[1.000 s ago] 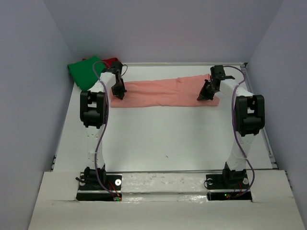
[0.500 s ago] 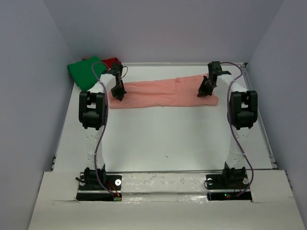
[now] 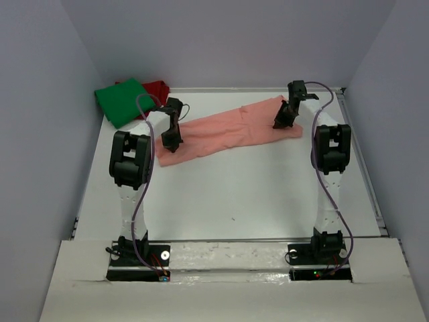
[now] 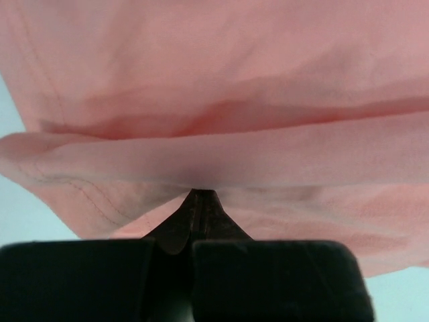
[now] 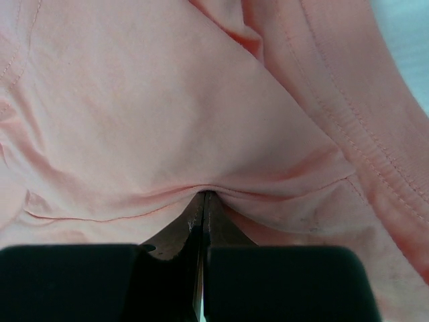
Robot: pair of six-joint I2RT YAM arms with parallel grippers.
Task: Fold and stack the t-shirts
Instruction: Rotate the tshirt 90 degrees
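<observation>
The salmon-pink t-shirt (image 3: 224, 129) lies stretched as a long band across the far half of the table, slanting from near left to far right. My left gripper (image 3: 172, 139) is shut on its left end; in the left wrist view the fabric (image 4: 221, 100) bunches at the closed tips (image 4: 200, 194). My right gripper (image 3: 281, 121) is shut on its right end, the cloth (image 5: 174, 114) pinched at the tips (image 5: 204, 196). The bright green t-shirt (image 3: 120, 100) and the dark red t-shirt (image 3: 157, 88) lie at the far left corner.
The white table (image 3: 234, 194) is enclosed by grey walls on the left, back and right. A metal rail (image 3: 358, 154) runs along the right edge. The arm bases (image 3: 137, 255) sit at the near edge.
The left gripper has moved nearer and rightward with its end; the right gripper has moved farther back. The pink shirt has turned from level to slanted.
</observation>
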